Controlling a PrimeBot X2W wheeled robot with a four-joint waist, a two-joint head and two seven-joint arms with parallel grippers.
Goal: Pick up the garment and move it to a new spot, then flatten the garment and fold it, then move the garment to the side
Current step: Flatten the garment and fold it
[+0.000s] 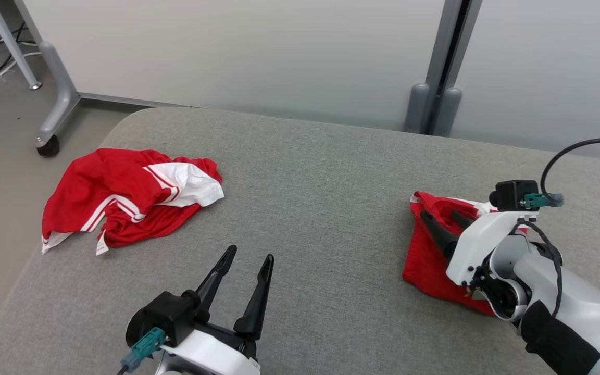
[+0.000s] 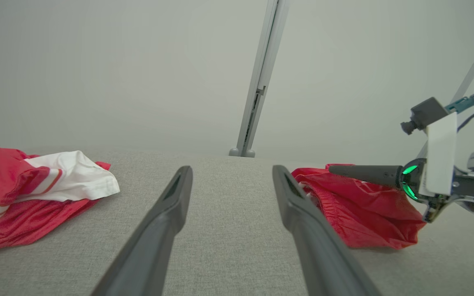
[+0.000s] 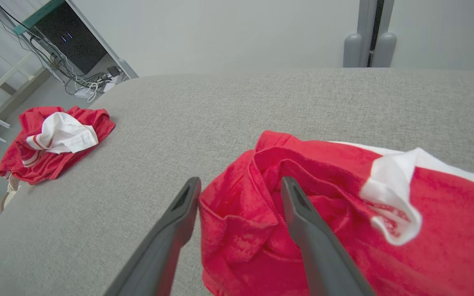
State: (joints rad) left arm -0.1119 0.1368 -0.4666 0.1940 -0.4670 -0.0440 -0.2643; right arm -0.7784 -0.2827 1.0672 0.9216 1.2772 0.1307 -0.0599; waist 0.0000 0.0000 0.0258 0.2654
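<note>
A red garment (image 1: 425, 260) with white trim lies in a compact bundle on the right side of the grey padded table (image 1: 321, 198). My right gripper (image 1: 443, 219) hovers low over it, jaws open. In the right wrist view the gripper (image 3: 241, 183) straddles a raised red fold of the garment (image 3: 344, 197) without pinching it. A second red garment (image 1: 128, 195) with white stripes lies crumpled at the table's left edge. My left gripper (image 1: 250, 255) is open and empty over bare table near the front, between the two garments (image 2: 360, 209).
A wheeled grey frame leg (image 1: 52, 109) stands on the floor off the table's far left corner. A pale partition wall with a grey post (image 1: 438, 78) runs behind the table. Cables and a dark cabinet (image 3: 64, 37) sit beyond the left end.
</note>
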